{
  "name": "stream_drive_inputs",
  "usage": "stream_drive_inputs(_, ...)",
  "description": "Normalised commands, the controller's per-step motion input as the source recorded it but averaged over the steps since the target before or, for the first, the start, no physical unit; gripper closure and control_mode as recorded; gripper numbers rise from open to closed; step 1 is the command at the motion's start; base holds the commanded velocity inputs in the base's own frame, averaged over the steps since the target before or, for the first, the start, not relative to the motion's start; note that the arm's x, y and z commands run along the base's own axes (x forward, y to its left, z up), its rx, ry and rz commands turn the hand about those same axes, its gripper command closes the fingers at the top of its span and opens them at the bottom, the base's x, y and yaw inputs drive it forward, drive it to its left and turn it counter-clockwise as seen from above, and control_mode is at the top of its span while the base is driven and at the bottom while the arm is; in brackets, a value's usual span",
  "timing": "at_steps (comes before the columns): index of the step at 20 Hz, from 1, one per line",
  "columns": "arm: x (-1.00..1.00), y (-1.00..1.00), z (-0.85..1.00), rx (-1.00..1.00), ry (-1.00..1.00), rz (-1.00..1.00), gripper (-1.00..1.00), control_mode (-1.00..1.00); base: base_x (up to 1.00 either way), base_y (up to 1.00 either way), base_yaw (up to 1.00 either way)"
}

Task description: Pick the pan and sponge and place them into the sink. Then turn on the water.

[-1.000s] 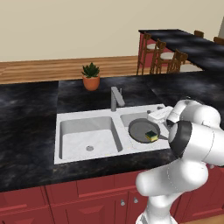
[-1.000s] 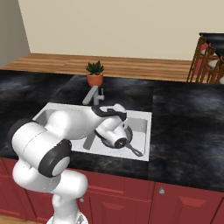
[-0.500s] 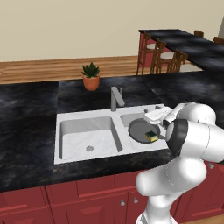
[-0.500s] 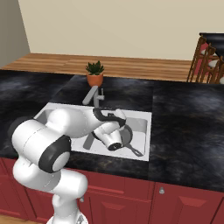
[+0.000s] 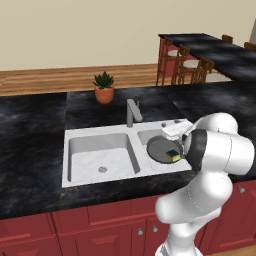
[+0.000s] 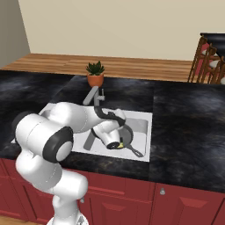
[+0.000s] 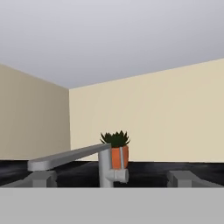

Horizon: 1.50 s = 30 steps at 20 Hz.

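- I hold the hand low over the right basin of the sink (image 5: 100, 137), just beside its front edge. The gripper (image 6: 115, 144) is released, jaws spread wide and grasping nothing.
- The pan (image 5: 161, 149) lies flat in the right basin, its handle (image 6: 135, 151) pointing toward the front right corner of the sink.
- The sponge (image 5: 173, 155) rests on the pan's near rim, green layer up. I judge both placements complete.
- Compared with a second ago, the hand has swung round and the pan and sponge have not shifted. The hand camera now looks level across the sink at the faucet (image 7: 104, 165).
- I judge the water step is in hand: the faucet stands at the middle of the sink's back edge, its spout reaching over the left basin.
- Beyond it, a potted plant (image 5: 103, 87) sits on the counter (image 5: 30, 135) near the far edge.
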Motion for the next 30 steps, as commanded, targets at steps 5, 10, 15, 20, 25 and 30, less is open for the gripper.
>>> stream_drive_inputs(5, 0.16, 0.11, 0.00, 0.00, -0.02, -0.01, -1.00, -1.00, 0.00, 0.00, 0.00)
stream_drive_inputs(10, 0.10, 0.07, 0.00, 0.00, -0.07, -0.01, -1.00, -1.00, 0.00, 0.00, 0.00)
stream_drive_inputs(15, 0.08, 0.01, 0.00, 0.01, -0.10, 0.03, -1.00, -1.00, 0.00, 0.00, 0.00)
stream_drive_inputs(20, 0.15, 0.04, 0.00, 0.02, -0.10, 0.08, -1.00, -1.00, 0.00, 0.00, 0.00)
stream_drive_inputs(25, 0.20, 0.03, 0.00, 0.01, -0.08, 0.11, -1.00, -1.00, 0.00, 0.00, 0.00)
stream_drive_inputs(30, 0.20, -0.02, 0.00, 0.02, -0.04, 0.13, -1.00, -1.00, 0.00, 0.00, 0.00)
